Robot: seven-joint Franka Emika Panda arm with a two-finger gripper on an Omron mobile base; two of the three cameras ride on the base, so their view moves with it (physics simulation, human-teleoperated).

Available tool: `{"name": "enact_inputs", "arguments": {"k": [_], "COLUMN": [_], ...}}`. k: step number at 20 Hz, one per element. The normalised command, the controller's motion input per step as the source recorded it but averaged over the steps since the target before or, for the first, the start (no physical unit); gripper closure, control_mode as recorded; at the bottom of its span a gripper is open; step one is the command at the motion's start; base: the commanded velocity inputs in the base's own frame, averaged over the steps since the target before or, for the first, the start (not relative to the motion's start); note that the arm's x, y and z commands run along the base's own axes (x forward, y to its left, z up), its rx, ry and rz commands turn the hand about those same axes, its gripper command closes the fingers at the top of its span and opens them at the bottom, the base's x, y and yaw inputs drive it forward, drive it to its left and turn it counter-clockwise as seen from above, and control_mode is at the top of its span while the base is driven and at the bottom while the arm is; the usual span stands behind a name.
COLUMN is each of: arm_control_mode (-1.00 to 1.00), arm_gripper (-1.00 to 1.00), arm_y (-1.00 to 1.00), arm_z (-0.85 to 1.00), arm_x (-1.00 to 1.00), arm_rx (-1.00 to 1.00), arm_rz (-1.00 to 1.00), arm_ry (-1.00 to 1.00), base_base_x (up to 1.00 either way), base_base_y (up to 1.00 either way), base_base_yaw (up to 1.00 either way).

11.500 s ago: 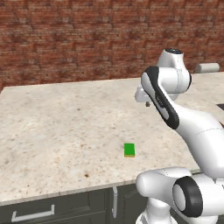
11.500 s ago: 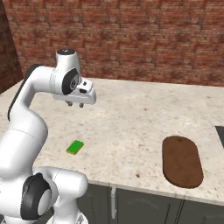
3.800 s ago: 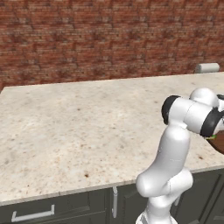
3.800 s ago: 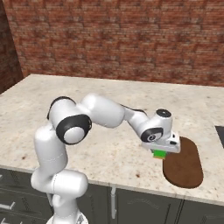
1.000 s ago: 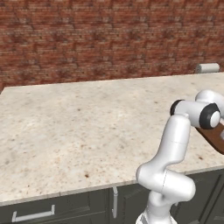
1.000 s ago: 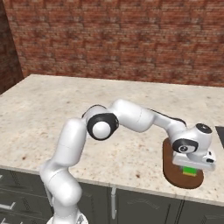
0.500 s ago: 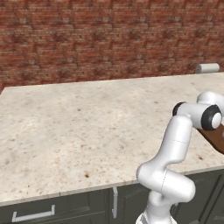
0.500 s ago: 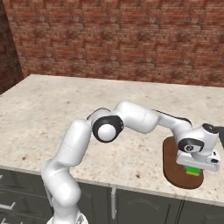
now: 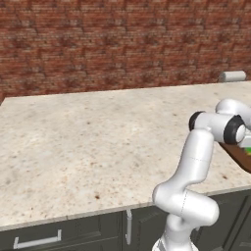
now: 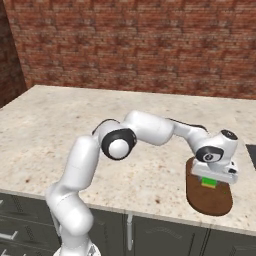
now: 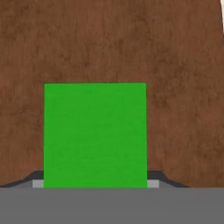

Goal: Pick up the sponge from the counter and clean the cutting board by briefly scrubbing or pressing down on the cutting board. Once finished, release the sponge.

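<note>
The scrubbing step is judged to be in hand: the sponge [image 10: 209, 182] is held between the jaws of the gripper [image 10: 212, 180] and lies on the cutting board [image 10: 215, 200], around its middle. Next, a brief downward press is called for, then release.

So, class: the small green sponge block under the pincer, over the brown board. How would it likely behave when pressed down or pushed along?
The small bright green rectangular sponge looks blocky and flat-sided, so it probably won't roll. It looks small beside the dark reddish-brown wooden cutting board, so it is likely light. Being a sponge, it would probably squash somewhat under the pincer.
</note>
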Motion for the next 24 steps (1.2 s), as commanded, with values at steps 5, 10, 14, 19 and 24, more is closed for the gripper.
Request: {"name": "enact_inputs", "arguments": {"k": [5, 10, 14, 19, 24], "arm_control_mode": [-1.0, -1.0, -1.0, -1.0, -1.0], "arm_gripper": [1.0, 1.0, 1.0, 1.0, 1.0], "arm_y": [0.65, 0.1, 0.12, 0.08, 0.27], "arm_z": [-0.98, -0.04, 0.07, -0.64, -0.63], "arm_x": [0.06, 0.4, 0.56, 0.31, 0.35], "arm_rx": [0.0, 0.0, 0.0, 0.0, 0.0], "arm_rz": [0.0, 0.0, 0.0, 0.0, 0.0], "arm_ry": [0.07, 0.0, 0.0, 0.0, 0.0], "base_base_x": [0.0, 0.0, 0.0, 0.0, 0.0], "base_base_y": [0.0, 0.0, 0.0, 0.0, 0.0], "base_base_yaw": [0.0, 0.0, 0.0, 0.0, 0.0]}}
